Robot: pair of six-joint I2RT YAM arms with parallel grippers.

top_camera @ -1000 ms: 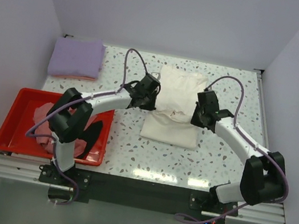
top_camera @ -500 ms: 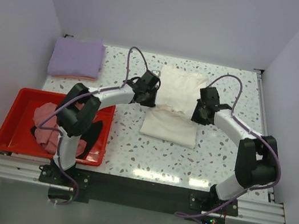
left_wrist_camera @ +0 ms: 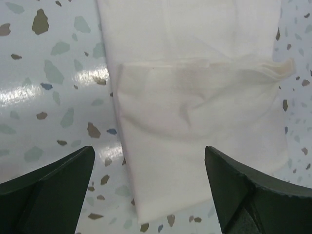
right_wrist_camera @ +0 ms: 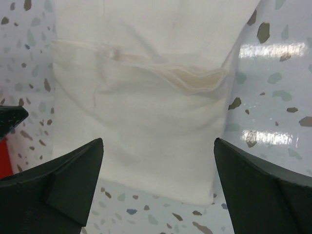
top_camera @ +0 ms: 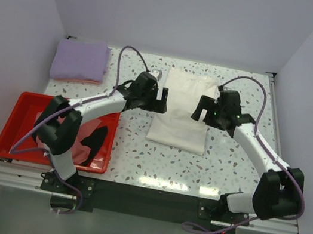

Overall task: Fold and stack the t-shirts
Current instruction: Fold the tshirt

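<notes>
A cream-white t-shirt (top_camera: 180, 118) lies folded on the middle of the table, its top layer doubled over the lower half (left_wrist_camera: 195, 97) (right_wrist_camera: 146, 102). My left gripper (top_camera: 161, 99) hovers at its left edge, open and empty (left_wrist_camera: 148, 151). Over the shirt's right edge, my right gripper (top_camera: 199, 109) is open too, with nothing between its fingers (right_wrist_camera: 158, 141). A lavender t-shirt (top_camera: 81, 61) sits folded at the back left. A pink garment (top_camera: 95, 139) lies in the red tray, partly behind the left arm.
The red tray (top_camera: 15, 128) stands at the front left, close to the left arm's base. White walls close in the table on three sides. Speckled tabletop (top_camera: 155, 159) shows in front of the cream shirt.
Both grippers have gone from shut to open and let go of the cream shirt. They have drawn slightly apart, and the folded layer now lies flat on the shirt.
</notes>
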